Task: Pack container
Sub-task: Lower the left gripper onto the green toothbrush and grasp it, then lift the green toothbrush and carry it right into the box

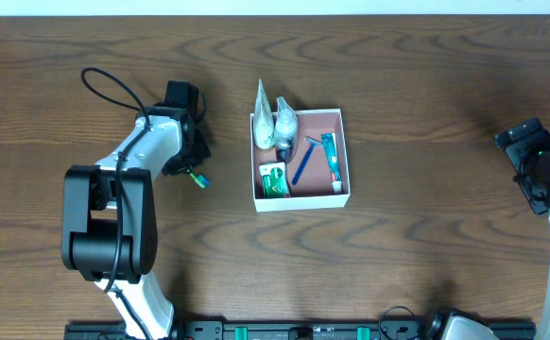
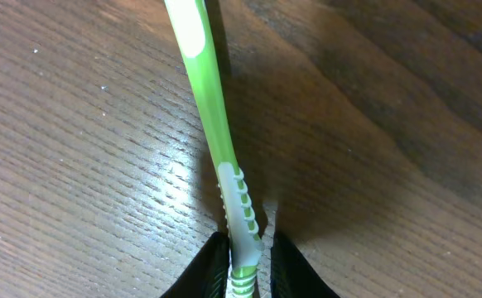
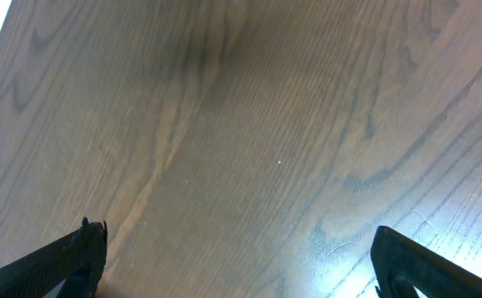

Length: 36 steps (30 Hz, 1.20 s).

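Observation:
The container [image 1: 344, 159] is a shallow white box with a pinkish-brown bottom at the table's middle. In it lie a toothpaste tube [image 1: 331, 161], a blue razor [image 1: 302, 164], a green packet [image 1: 274, 178] and two clear wrapped items [image 1: 273, 121] leaning over its far left rim. My left gripper [image 1: 192, 172] is left of the box, closing around a green and white toothbrush [image 2: 212, 116] that lies along the wood. In the left wrist view the jaws [image 2: 249, 261] stand either side of its ribbed handle. My right gripper [image 3: 237, 257] is open and empty over bare wood at the far right [image 1: 540, 165].
The table is dark brown wood [image 1: 426, 236]. The left arm's black base [image 1: 198, 329] stands at the front left. A white strip runs along the table's far edge [image 1: 256, 8].

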### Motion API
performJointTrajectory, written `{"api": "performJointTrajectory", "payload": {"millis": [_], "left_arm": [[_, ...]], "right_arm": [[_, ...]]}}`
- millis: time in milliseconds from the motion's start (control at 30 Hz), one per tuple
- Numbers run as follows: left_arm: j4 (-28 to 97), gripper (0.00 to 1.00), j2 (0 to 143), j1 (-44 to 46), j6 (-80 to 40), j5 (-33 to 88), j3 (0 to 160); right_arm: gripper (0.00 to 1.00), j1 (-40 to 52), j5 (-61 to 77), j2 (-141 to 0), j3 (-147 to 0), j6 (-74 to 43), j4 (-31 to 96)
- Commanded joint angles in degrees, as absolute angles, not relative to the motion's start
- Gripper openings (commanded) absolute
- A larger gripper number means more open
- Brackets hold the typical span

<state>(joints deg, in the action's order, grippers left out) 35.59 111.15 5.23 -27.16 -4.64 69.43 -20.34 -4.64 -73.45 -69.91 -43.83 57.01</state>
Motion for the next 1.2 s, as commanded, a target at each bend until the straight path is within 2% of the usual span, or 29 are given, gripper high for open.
{"api": "performJointTrajectory", "payload": {"millis": [0,100,567,933,1167], "left_arm": [[35.4,0.12,111.9,4.8,-27.0,-4.9,68.7],[35.3,0.06,111.9,4.8,-27.0,-4.9,68.7],[38.6,0.06,108.1,4.8,-23.3,-4.9,70.8],[41.2,0.06,92.2,5.5,-19.8,-3.4,70.8],[41.5,0.06,80.2,11.6,-18.0,1.6,70.8]], "right_arm": [[0.99,-20.8,-4.9,-73.5,-70.4,-43.0,57.1],[0.99,-20.8,-4.9,-73.5,-70.4,-43.0,57.1],[0.99,-20.8,-4.9,-73.5,-70.4,-43.0,57.1],[0.99,-20.8,-4.9,-73.5,-70.4,-43.0,57.1],[0.99,-20.8,-4.9,-73.5,-70.4,-43.0,57.1]]}}
